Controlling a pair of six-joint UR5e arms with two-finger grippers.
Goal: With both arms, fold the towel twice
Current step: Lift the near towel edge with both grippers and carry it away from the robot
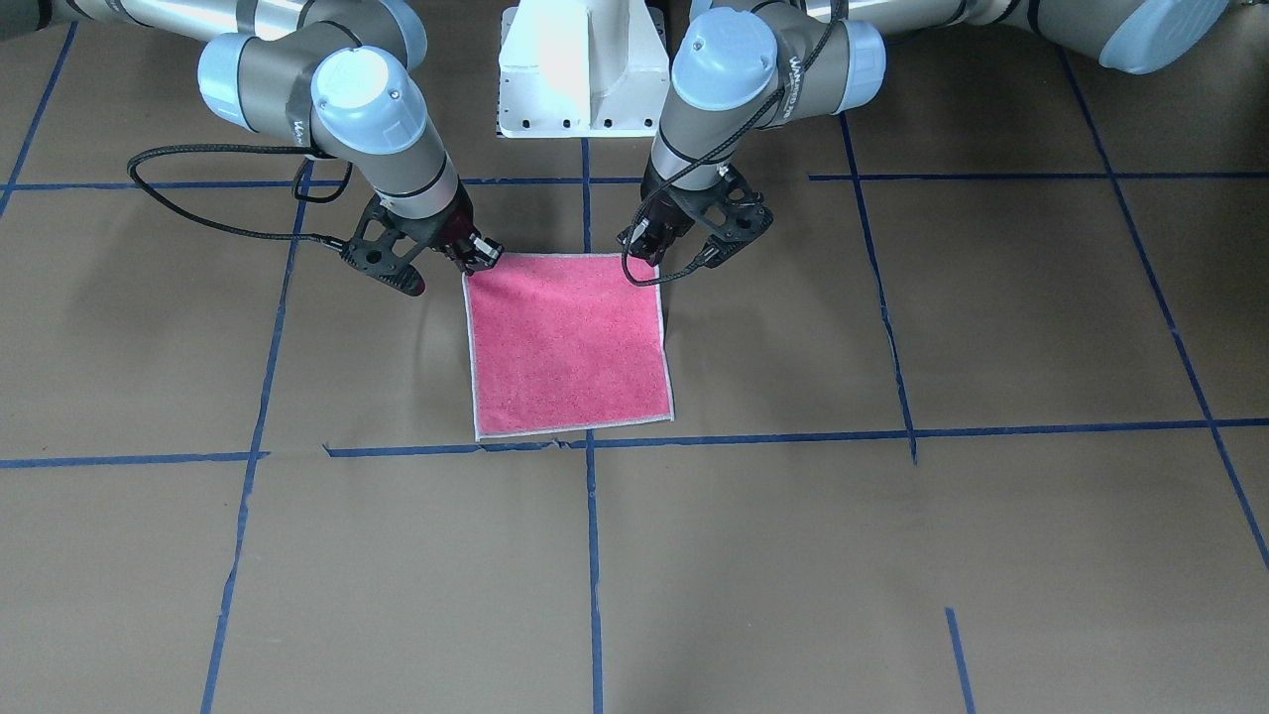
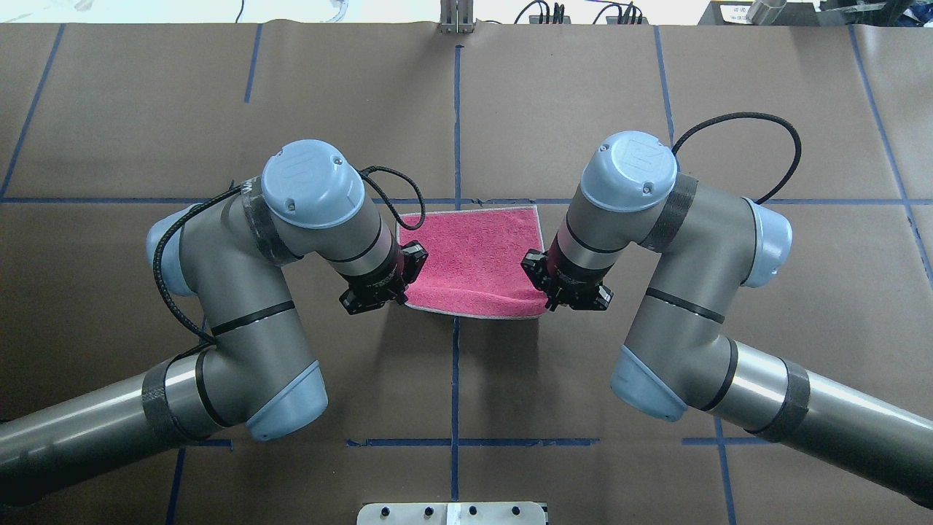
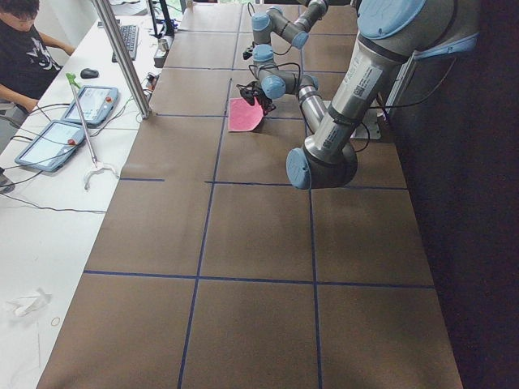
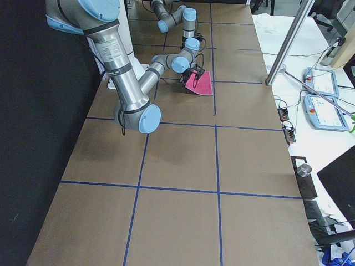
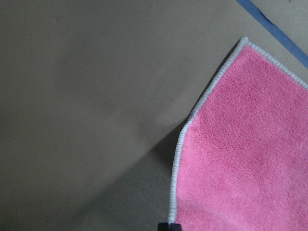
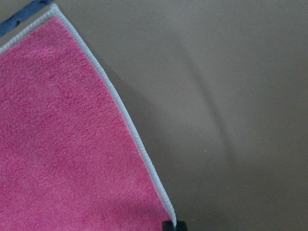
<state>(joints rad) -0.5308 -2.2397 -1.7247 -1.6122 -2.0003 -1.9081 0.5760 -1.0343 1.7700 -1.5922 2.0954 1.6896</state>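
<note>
The towel (image 1: pixel 570 342) lies pink face up on the brown table, its far edge along a blue tape line. It also shows in the overhead view (image 2: pixel 474 255). My left gripper (image 1: pixel 646 253) is shut on the towel's corner nearest the robot on my left side. My right gripper (image 1: pixel 480 260) is shut on the other corner nearest the robot. Both held corners are raised slightly, with shadow under the edge in the left wrist view (image 5: pixel 250 159) and the right wrist view (image 6: pixel 62 144). The grey face is hidden.
The white pedestal base (image 1: pixel 583 69) stands just behind the towel. Blue tape lines (image 1: pixel 595 555) divide the table into squares. An operator (image 3: pixel 24 49) sits at a side desk with tablets (image 3: pixel 49 144) beyond a metal pole (image 3: pixel 122 57).
</note>
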